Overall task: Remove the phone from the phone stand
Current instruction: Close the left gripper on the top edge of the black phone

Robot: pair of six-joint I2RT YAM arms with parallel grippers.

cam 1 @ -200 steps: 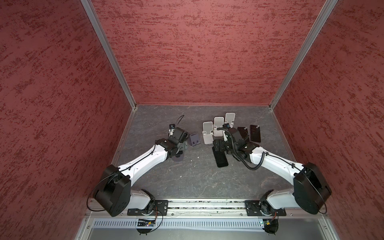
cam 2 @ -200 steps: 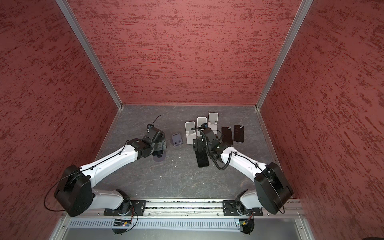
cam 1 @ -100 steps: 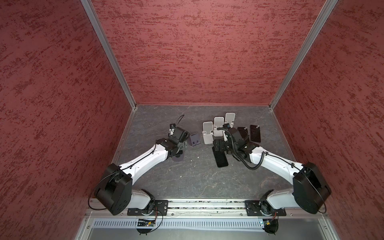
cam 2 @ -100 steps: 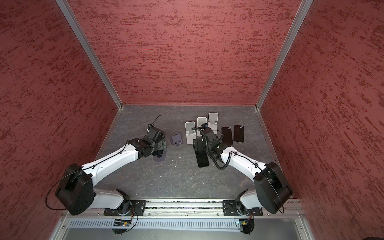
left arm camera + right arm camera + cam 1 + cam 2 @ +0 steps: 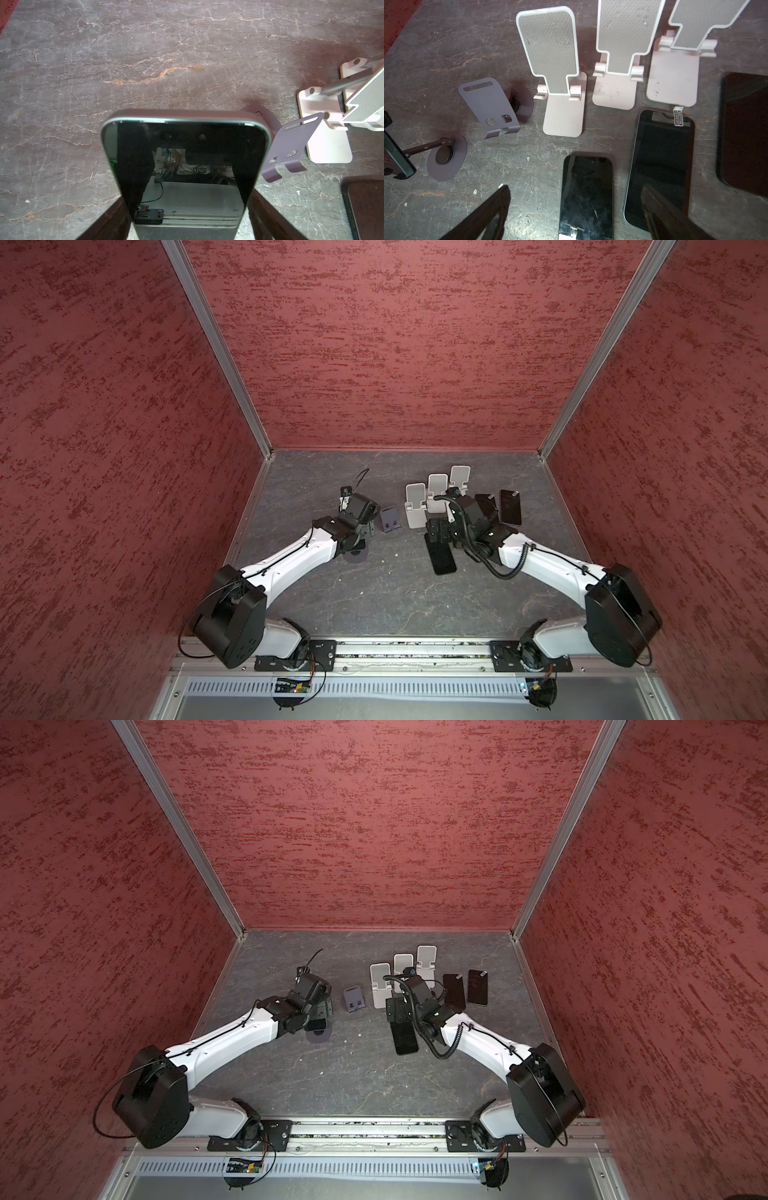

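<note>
In both top views the left arm's wrist is hiding the green-edged phone, and only a sliver of its purple phone stand is showing. The phone is leaning on that stand. The left gripper is straddling the phone, its dark fingers running off-frame; I cannot tell whether they are squeezing. An empty purple stand and three white stands are crowding alongside. The right gripper is hanging wide and empty over three flat phones.
</note>
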